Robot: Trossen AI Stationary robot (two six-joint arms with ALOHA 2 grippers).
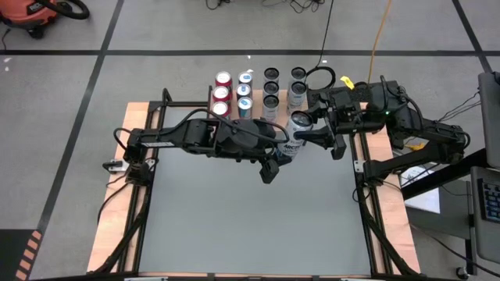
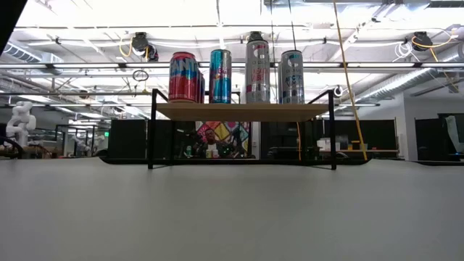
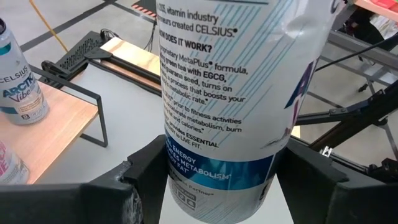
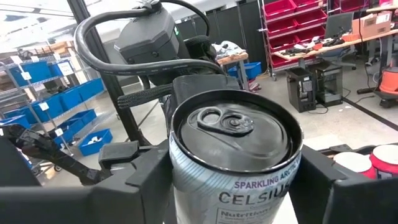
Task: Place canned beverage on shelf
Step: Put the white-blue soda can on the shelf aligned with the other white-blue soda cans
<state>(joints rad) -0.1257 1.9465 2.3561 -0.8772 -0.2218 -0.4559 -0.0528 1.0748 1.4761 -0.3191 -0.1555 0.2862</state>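
Between both grippers, "CELSIUS" can (image 3: pixel 230 106) w/ "SPARKLING" label.

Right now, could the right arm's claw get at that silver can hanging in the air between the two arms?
Probably yes: the right claw already straddles the silver can near its top, and nothing stands between them. The left claw is part open around the can lower down.

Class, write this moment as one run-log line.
left hand: part open around white-and-blue Celsius can | right hand: around same can | wooden-topped shelf: cans on it
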